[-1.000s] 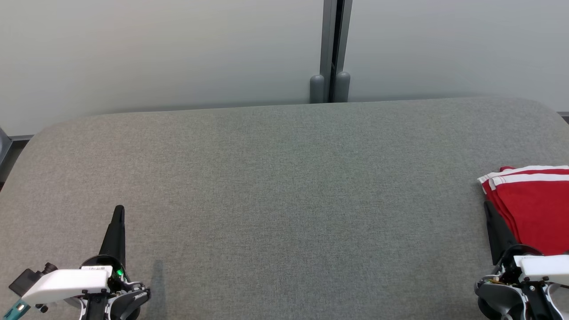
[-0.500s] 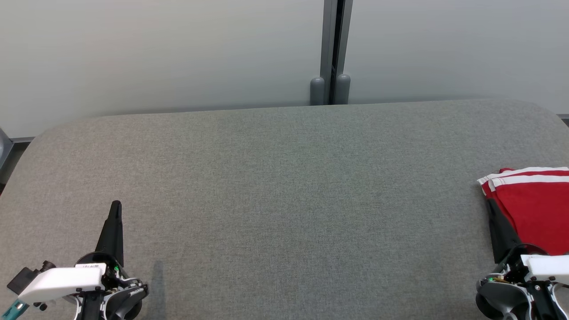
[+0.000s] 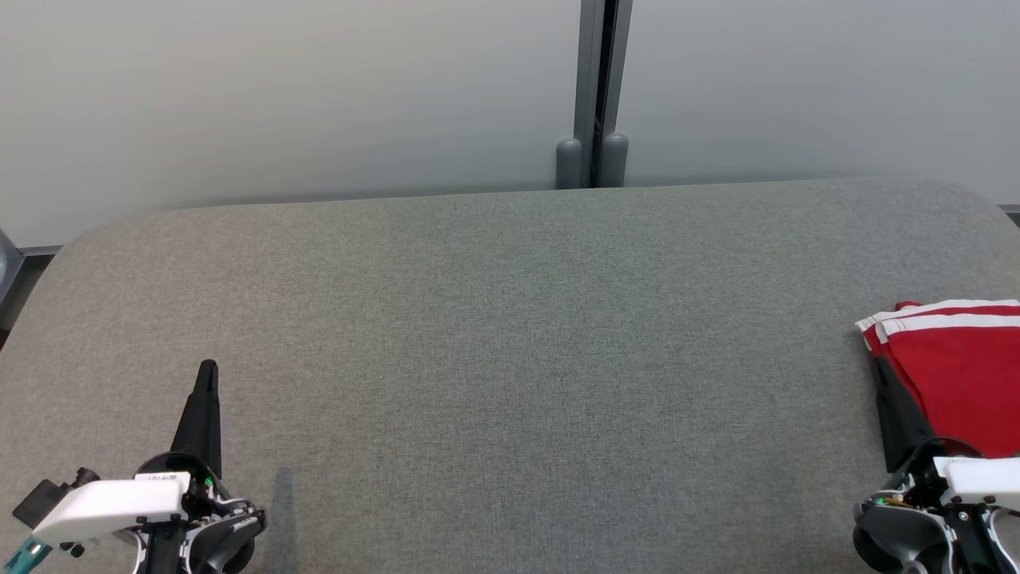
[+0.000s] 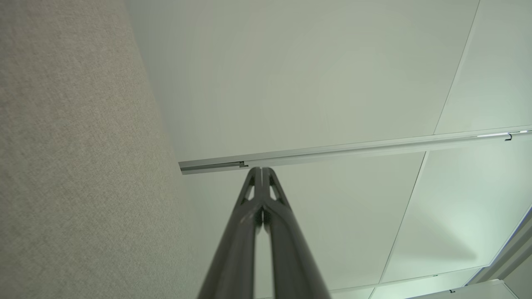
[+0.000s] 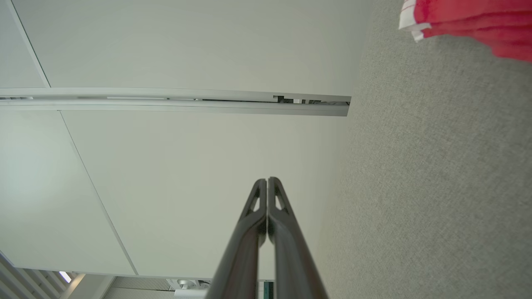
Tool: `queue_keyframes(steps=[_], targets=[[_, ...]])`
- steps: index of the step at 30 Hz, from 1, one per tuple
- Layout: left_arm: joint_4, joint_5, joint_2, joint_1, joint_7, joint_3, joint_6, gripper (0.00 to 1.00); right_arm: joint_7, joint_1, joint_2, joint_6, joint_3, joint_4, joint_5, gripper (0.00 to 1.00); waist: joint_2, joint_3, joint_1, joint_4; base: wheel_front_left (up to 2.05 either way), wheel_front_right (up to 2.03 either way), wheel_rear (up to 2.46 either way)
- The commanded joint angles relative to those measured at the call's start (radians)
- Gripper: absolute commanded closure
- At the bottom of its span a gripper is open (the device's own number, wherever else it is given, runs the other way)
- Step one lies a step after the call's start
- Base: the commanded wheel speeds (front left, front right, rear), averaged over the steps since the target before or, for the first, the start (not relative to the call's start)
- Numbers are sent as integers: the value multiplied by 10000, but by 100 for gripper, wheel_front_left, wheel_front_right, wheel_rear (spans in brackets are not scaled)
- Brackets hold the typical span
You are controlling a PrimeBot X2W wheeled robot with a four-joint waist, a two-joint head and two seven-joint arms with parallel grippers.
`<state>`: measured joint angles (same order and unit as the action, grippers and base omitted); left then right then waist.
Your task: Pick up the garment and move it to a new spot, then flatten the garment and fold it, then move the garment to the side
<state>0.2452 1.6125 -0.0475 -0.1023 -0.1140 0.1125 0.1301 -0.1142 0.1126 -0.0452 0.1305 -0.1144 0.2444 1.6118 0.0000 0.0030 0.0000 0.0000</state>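
My left gripper (image 3: 209, 368) sits at the near left of the grey fabric-covered table (image 3: 510, 319), its two dark fingers pressed together into one point and holding nothing. Its wrist view confirms this: the left gripper (image 4: 259, 169) has its tips meeting, with only a thin slit lower down between the fingers. That view sets the table's cloth along its left side and looks out on pale wall panels crossed by a metal rail (image 4: 353, 147). From my head, the middle of the table is plain grey weave, and behind it the pale wall (image 3: 279, 96) is split by a dark upright post (image 3: 594, 88). At the far right edge of the table lies the garment (image 3: 956, 375), red with white stripes along its far edge, folded into flat layers and cut off by the frame. My right gripper (image 3: 876, 363) lies just beside the garment's left edge, and I cannot tell from above whether it touches the cloth. The right wrist view shows the right gripper (image 5: 267, 179) closed, tips together and empty, with the garment (image 5: 465, 16) apart from the fingertips, its stacked red folds and a white hem seen edge-on.
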Motion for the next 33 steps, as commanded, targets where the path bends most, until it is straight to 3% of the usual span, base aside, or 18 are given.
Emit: queue_keyframes(steps=[1, 33], targets=[[-24, 14, -53, -119, -32, 41, 31, 100, -33, -95, -95, 4, -13, -37, 24, 100, 0, 0, 0, 0, 0, 0, 0], [-26, 14, -53, -119, -31, 41, 31, 100, -33, -94, -95, 4, -12, -37, 24, 100, 0, 0, 0, 0, 0, 0, 0]])
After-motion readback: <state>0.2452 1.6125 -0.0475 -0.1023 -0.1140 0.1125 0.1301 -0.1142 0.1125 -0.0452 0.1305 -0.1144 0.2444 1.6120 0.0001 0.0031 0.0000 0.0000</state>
